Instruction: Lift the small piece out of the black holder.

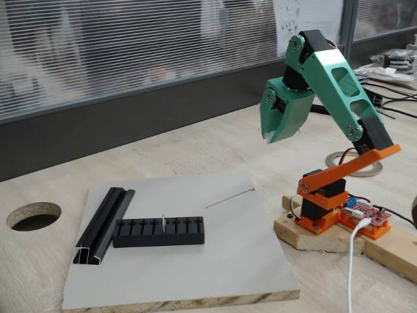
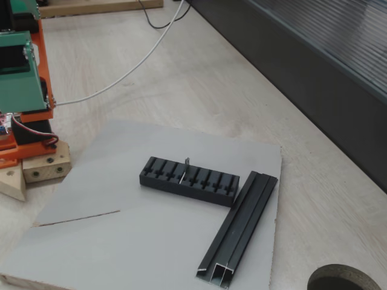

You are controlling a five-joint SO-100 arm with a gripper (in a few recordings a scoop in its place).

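though papers on glass at 12 o'clock carry print, no text readable; no brand marks legible. small piece (image 1: 163, 222) (image 2: 185, 170) upright in slot near middle of black holder (image 1: 158, 232) (image 2: 188, 180), on grey board (image 1: 215, 261) (image 2: 145, 241). black rail (image 1: 104, 225) (image 2: 239, 226) touching holder end. gripper (image 1: 269, 135) raised, well apart at 2 o'clock from holder; fingers look closed, nothing held. thin wire (image 1: 229, 197) faint. arm cut off in other fixed view.

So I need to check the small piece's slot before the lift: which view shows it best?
The fixed view from the arm's side: the small piece stands upright in the black holder, with the slots seen from above. In the other fixed view the small piece shows as a thin pale sliver.
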